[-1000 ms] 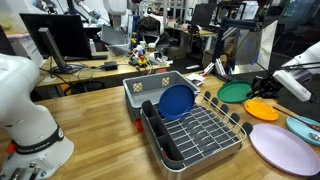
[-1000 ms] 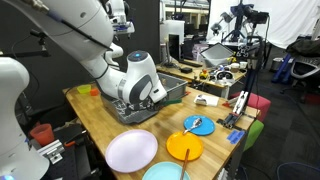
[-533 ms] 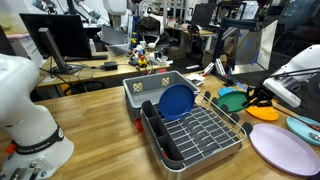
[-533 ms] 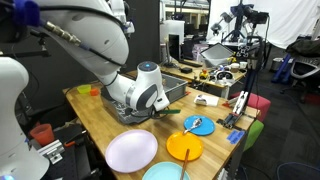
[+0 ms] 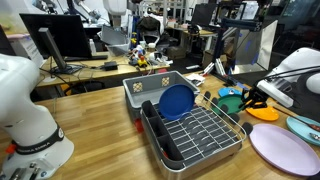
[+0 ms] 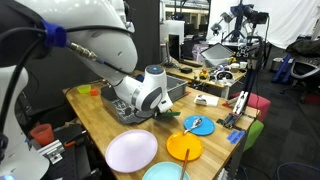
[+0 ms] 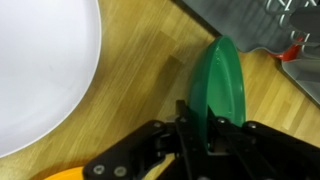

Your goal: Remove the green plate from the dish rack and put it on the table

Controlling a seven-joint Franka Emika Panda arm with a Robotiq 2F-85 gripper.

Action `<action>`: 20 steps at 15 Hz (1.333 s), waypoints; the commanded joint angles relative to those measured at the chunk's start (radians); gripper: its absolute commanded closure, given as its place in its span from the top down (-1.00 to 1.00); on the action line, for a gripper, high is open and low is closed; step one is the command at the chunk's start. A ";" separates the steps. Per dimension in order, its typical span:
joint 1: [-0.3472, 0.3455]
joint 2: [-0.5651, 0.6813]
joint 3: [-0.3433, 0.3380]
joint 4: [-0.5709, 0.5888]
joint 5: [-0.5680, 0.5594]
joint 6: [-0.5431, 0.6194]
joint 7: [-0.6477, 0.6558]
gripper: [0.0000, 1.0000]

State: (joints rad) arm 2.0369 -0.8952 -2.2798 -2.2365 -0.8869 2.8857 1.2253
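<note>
My gripper is shut on the rim of the green plate, which stands on edge over the wooden table in the wrist view. In an exterior view the green plate is to the right of the dish rack, outside it, with the gripper at its right side, low over the table. A dark blue plate stands upright in the rack. In the exterior view from the other side the green plate's edge shows just below the gripper.
A grey bin stands behind the rack. A yellow plate, a teal plate and a large lavender plate lie right of the green plate. The lavender plate also fills the left of the wrist view.
The arm has moved down and slightly toward the rack with the green plate in its grip, and the plate has tipped more on edge, closer to the tabletop.
</note>
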 commanded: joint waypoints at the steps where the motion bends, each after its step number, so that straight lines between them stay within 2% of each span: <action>1: 0.047 0.010 -0.033 0.025 0.126 -0.013 -0.108 -0.92; 2: 0.063 0.021 -0.047 0.029 0.166 -0.014 -0.133 -0.92; 3: 0.079 0.031 -0.059 0.032 0.206 -0.016 -0.160 -0.39; 4: 0.094 0.038 -0.071 0.036 0.245 -0.017 -0.188 -0.17; 8: 0.160 0.070 -0.127 0.041 0.397 -0.023 -0.299 0.37; 12: 0.202 0.120 -0.148 0.020 0.542 -0.028 -0.413 0.93; 13: 0.199 0.136 -0.142 0.007 0.571 -0.024 -0.440 1.00; 15: 0.185 0.173 -0.123 -0.028 0.616 -0.008 -0.495 1.00; 16: 0.212 0.129 -0.140 0.014 0.648 0.006 -0.507 0.96; 20: 0.211 0.171 -0.138 -0.017 0.666 0.004 -0.525 1.00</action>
State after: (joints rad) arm 2.2197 -0.7452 -2.3990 -2.2487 -0.3043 2.8842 0.7626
